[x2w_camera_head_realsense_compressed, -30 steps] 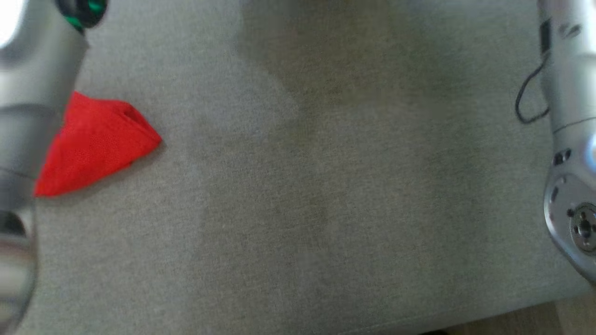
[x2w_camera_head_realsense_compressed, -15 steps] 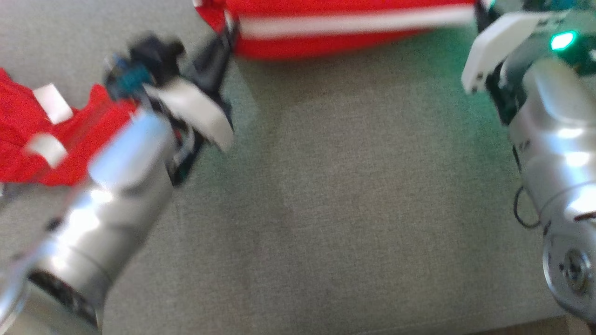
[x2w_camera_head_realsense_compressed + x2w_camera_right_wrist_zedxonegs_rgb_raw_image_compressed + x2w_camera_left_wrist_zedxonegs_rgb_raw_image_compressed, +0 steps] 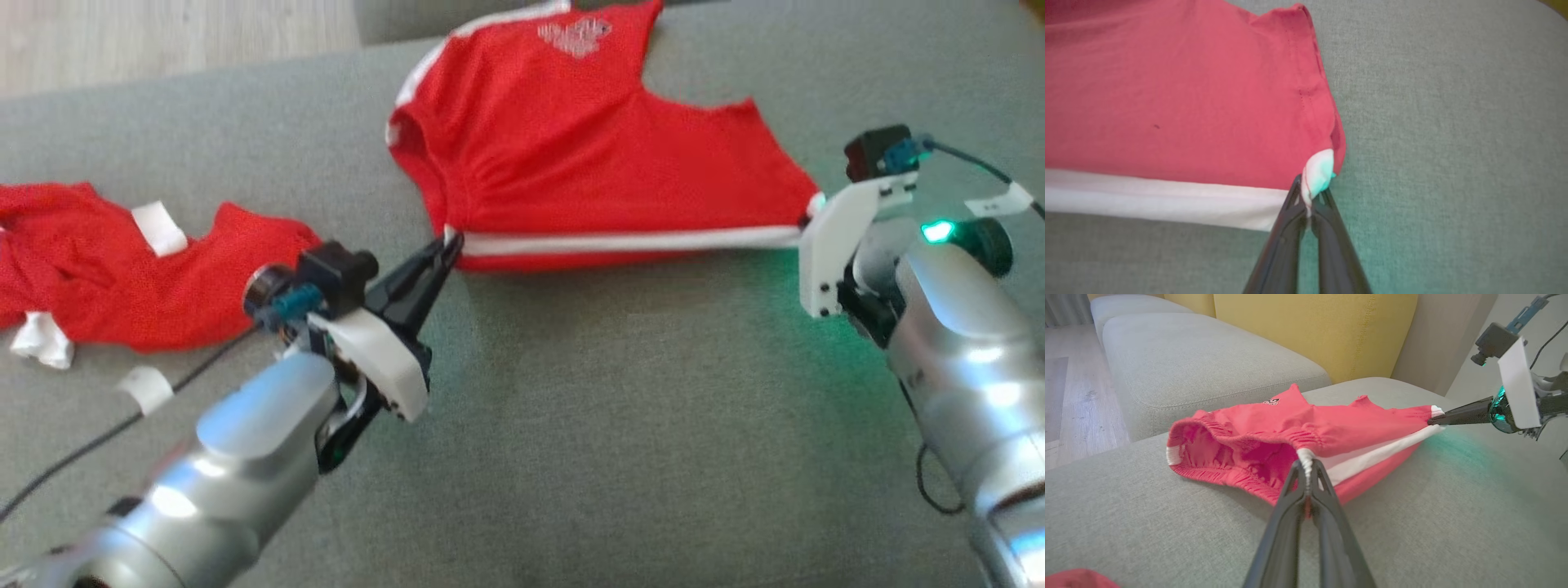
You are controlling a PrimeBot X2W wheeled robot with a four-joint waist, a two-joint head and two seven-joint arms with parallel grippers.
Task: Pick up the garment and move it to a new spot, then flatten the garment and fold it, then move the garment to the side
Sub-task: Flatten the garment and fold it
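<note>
Head camera has swung up since before; the red garment (image 3: 588, 163) lies far-centre on the grey cushion (image 3: 637, 425). Its near striped edge is clamped at one end by the left pincer (image 3: 447, 243) and at the other by the right pincer (image 3: 1308, 192); pulling evenly apart should flatten it.

The garment (image 3: 571, 163) is red knit cloth, matt, with a fine mesh-like grain. Its waistband gathers into puckers just beyond the left gripper (image 3: 1306, 465). The white stripe (image 3: 629, 242) running to the right gripper (image 3: 1306, 192) looks smoother. The gripper fingers (image 3: 1282, 539) are dark with a dull sheen, seemingly plastic. Behind the left gripper sit a flat white plate (image 3: 375, 359) of matt plastic and a silvery forearm (image 3: 245, 441), glossy with bright highlights. Under both grippers the sofa seat (image 3: 620, 425) is grey woven cloth, matt and slightly coarse. Beyond the left gripper are a yellow cloth back cushion (image 3: 1310, 330) and a pale wood floor (image 3: 1069, 396).
</note>
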